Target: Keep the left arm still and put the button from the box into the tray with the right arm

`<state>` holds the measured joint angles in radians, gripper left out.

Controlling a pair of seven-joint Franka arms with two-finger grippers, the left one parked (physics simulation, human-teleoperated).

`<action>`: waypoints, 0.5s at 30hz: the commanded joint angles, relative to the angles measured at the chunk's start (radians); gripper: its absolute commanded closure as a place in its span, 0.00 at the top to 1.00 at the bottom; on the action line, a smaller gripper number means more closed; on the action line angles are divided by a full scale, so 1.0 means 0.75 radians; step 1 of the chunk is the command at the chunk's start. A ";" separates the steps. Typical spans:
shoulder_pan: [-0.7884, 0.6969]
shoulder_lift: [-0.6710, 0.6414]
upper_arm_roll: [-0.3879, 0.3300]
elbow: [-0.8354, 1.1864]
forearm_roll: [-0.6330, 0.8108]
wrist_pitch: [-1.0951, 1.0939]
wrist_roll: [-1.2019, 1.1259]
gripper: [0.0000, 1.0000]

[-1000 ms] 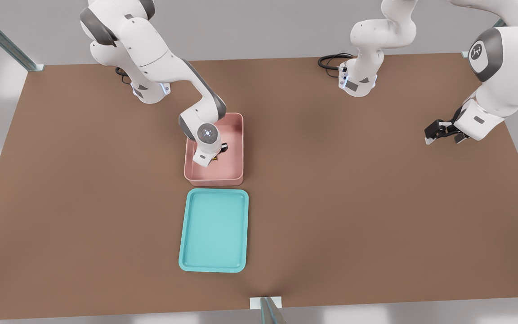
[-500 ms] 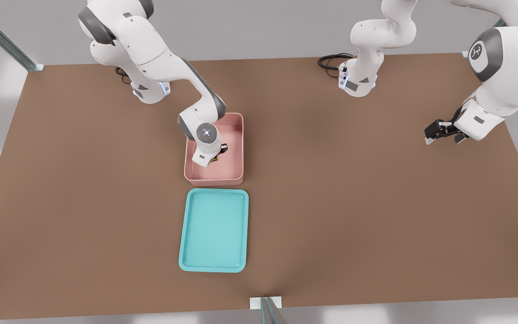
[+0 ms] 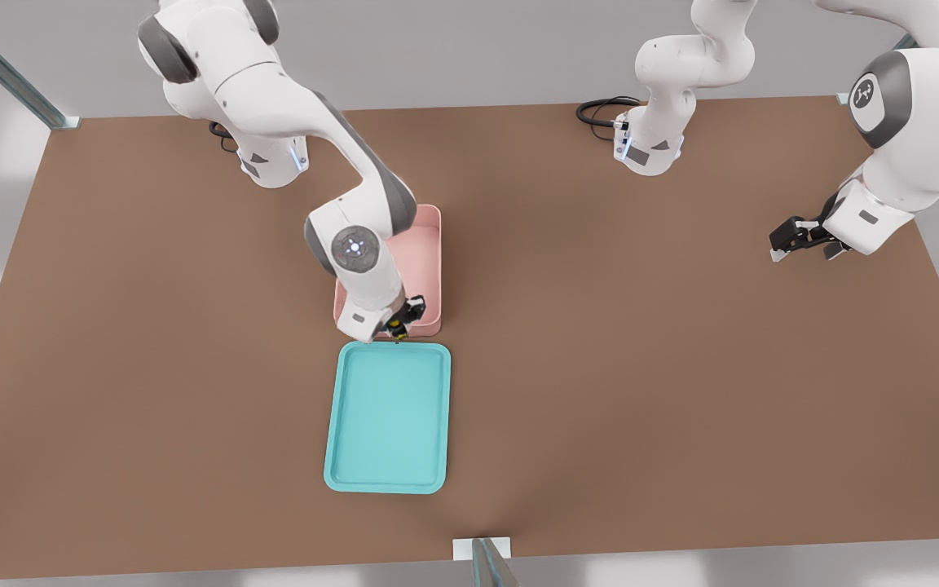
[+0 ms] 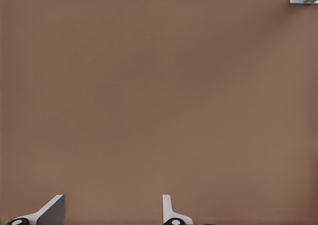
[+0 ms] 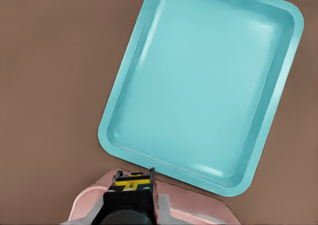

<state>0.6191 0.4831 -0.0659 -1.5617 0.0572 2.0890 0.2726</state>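
And up it comes! The right arm has lifted out of the box and swung toward the tray, where half a second ago its wrist hung low over the box's middle. The gripper now hangs above the box's wall on the tray side, right at the narrow strip of desk between the two containers.

The button has made the trip with it. In the right wrist view its yellow cap shows between the black fingers, which are drawn in tight on the little black body, so the jaws are about half open with the button pinched between them (a small thing, and only a sliver of yellow shows). In the front view a speck of yellow sits at the fingertips as well.

So the pick looks good: the button is out of the box and airborne, not yet over the tray. The box's floor, where visible past the arm, shows nothing left inside.

What remains, by the look of it, is a short carry past the tray's near rim, a descent toward its turquoise floor and a release. The tray lies square with the box toward the desk's front edge, its whole floor open to the wrist camera.
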 commanded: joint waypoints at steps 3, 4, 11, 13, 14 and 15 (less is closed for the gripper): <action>0.003 0.303 -0.078 0.360 -0.005 -0.153 -0.216 0.44; -0.001 0.331 -0.080 0.362 -0.007 -0.145 -0.216 0.44; -0.036 0.338 -0.188 0.638 0.012 -0.513 -0.408 1.00; -0.093 0.154 -0.188 0.591 0.038 -0.736 -0.519 1.00; -0.128 0.004 -0.188 0.465 0.036 -0.767 -0.556 1.00; -0.197 -0.092 -0.188 0.393 0.034 -0.816 -0.558 1.00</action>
<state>0.4924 0.4662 -0.2061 -1.2331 0.0716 1.7164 0.1113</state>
